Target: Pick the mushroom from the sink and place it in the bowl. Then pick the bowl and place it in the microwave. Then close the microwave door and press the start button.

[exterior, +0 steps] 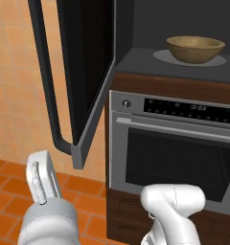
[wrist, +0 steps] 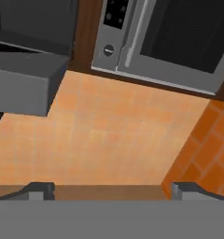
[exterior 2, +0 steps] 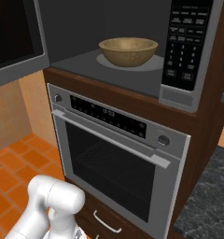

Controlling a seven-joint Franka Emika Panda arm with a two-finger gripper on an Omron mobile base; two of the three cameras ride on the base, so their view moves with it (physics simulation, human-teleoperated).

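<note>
The wide round brown wooden bowl is sitting on the grey turntable disc inside the dark cavity of the big built-in microwave, well back from the front edge. Its grainy inside is facing the cameras only at a shallow slant, so whatever may be lying in it is staying hidden behind the near rim; no pale mushroom can be made out.

The large black glass microwave door with its long dark vertical bar handle is hanging wide open to the left, its top cut off by the frame. In the right base view the black button panel is showing, its labels too small to read.

Below, the steel oven with its display strip is standing shut.

The claw is standing released, its two dark fingertips spread wide apart with nothing between them, pointing at the orange wall beside the door's lower corner and well away from the bowl.
</note>
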